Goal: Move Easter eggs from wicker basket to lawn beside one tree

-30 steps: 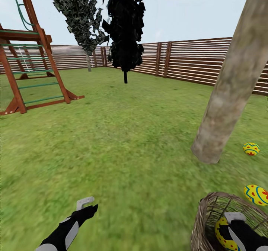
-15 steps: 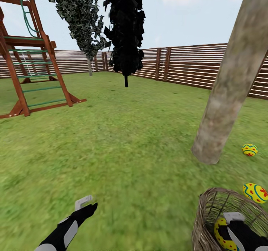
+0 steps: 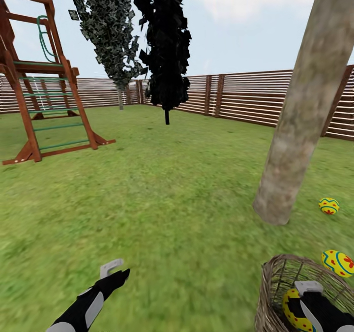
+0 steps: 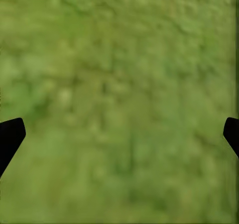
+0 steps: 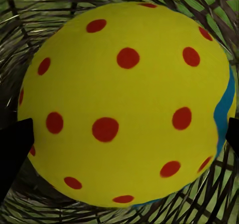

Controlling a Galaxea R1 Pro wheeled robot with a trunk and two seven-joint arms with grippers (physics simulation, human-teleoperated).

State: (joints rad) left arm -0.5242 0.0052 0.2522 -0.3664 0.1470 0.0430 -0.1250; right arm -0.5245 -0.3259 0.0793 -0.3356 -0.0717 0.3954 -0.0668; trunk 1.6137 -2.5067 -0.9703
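Observation:
Down inside the brown wicker basket (image 3: 273,292), my right gripper (image 3: 301,296) holds a yellow Easter egg (image 3: 292,310). In the right wrist view that egg (image 5: 124,104), with red dots and a blue band, sits very close between the black fingertips (image 5: 14,147), and the gripper (image 5: 124,139) is closed on the egg's sides. Two more Easter eggs lie on the lawn (image 3: 162,199): one (image 3: 329,205) right of the pale tree trunk (image 3: 295,130), one (image 3: 338,263) just beyond the basket rim. My left gripper (image 3: 115,272) hangs open over bare grass (image 4: 119,84).
A wooden playset (image 3: 34,91) stands at the far left. A dark grey-green tree (image 3: 105,22) and a nearly black tree (image 3: 164,42) rise at the back before the slatted fence (image 3: 246,96). Wide grass lies between them and me.
The whole head view has shifted as the camera tilted slightly upward. Both grippers keep their places, the right one still in the basket at the egg.

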